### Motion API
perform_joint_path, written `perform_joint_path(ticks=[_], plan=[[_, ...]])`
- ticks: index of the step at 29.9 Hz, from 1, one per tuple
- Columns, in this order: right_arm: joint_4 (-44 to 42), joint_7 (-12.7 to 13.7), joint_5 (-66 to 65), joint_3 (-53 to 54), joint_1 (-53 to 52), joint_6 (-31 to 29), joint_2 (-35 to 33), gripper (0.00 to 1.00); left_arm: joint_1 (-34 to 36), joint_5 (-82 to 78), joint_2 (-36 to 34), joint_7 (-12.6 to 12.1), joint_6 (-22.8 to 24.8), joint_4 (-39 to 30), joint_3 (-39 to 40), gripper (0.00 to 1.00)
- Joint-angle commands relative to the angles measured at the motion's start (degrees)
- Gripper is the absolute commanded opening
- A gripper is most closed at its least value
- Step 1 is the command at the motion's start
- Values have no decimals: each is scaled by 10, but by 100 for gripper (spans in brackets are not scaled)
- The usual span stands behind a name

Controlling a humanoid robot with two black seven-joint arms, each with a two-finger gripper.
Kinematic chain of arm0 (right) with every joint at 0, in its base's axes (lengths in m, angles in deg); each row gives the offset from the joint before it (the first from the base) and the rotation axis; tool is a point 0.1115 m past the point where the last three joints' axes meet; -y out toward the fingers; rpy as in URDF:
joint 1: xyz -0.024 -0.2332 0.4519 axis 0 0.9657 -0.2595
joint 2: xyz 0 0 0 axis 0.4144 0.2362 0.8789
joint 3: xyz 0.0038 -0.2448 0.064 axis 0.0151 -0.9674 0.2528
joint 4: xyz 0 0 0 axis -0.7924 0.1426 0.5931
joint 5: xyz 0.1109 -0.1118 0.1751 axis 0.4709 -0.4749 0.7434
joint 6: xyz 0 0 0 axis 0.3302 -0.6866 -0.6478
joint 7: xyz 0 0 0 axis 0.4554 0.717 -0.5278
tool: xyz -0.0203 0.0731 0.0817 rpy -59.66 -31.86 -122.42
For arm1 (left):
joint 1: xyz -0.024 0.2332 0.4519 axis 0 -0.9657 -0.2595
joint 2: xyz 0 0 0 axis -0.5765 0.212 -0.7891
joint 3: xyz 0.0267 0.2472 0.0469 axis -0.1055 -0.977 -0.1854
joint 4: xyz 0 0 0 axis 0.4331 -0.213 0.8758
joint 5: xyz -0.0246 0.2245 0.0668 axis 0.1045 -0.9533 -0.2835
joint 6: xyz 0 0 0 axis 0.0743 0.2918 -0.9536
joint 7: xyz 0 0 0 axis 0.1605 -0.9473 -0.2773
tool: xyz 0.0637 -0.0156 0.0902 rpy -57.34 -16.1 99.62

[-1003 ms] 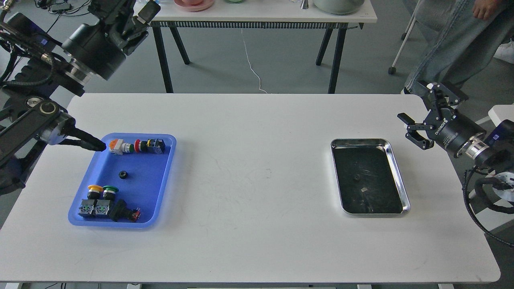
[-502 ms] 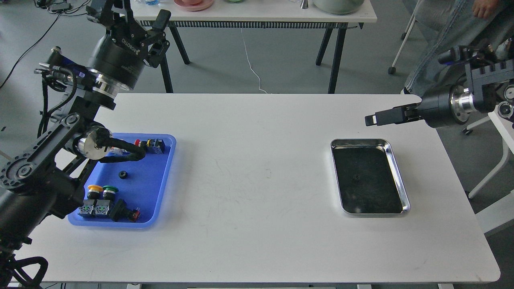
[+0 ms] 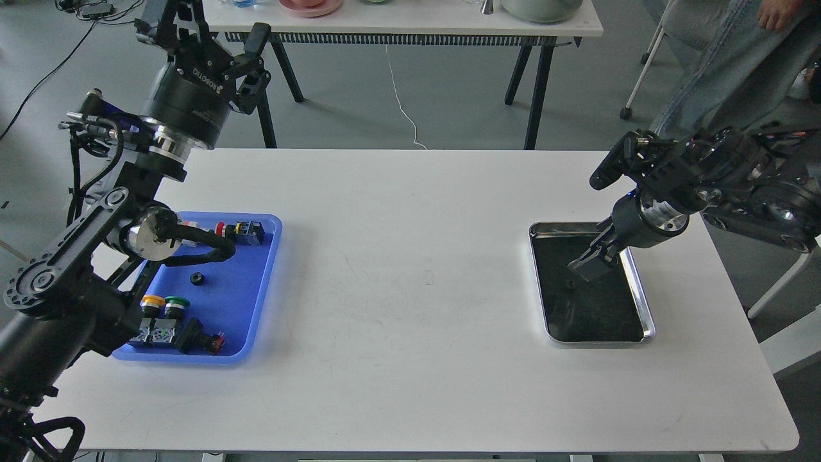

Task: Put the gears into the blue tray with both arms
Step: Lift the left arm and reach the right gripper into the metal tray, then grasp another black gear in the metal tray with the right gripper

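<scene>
Head view shows the right gripper now lowered over the far part of the steel tray, where half a second ago it was held level above the table's far right edge, outside the tray. Its fingers are seen dark against the tray's black floor, so it cannot be told whether they are spread or closed, and nothing can be seen held in them. A reach for the gear in the steel tray is judged to be under way; that gear lies just left of the fingertips and appears untouched.

The left gripper is raised beyond the far left corner of the white table, much as it was half a second ago, its fingers spread apart and empty. The left arm's elbow and cable hang over the far part of the blue tray.

Two gears are counted: the one in the steel tray, and the gear in the blue tray, which lies near that tray's middle. One of two is thus judged delivered, one remaining. Two trays are counted, one blue at the left and one steel at the right. Push-button switches are gathered in two groups in the blue tray, far and near; their exact number cannot be told, since the arm hides part of the far group.
</scene>
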Motion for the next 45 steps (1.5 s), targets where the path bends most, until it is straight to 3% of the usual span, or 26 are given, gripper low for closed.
perform_joint_path(ticks=[1,13,22,29,42,45], plan=[[-16,0,5,-7,22,16,20,91,-2,-1,0,-1,4,0,2,100],[-92,0,58,-15,89,55,58,80,-6,-1,-2,0,20,0,5,99],[-95,0,57,-31,89,55,58,78,-8,-1,-1,-1,26,-1,6,100],[-103,0,57,-34,89,55,60,68,-8,0,-2,-1,26,-1,7,100],[-129,0,58,-40,118,55,78,66,-8,0,-1,-1,26,-1,13,100],[-129,0,58,-41,118,55,83,61,-8,0,-1,-1,26,-1,14,100]])
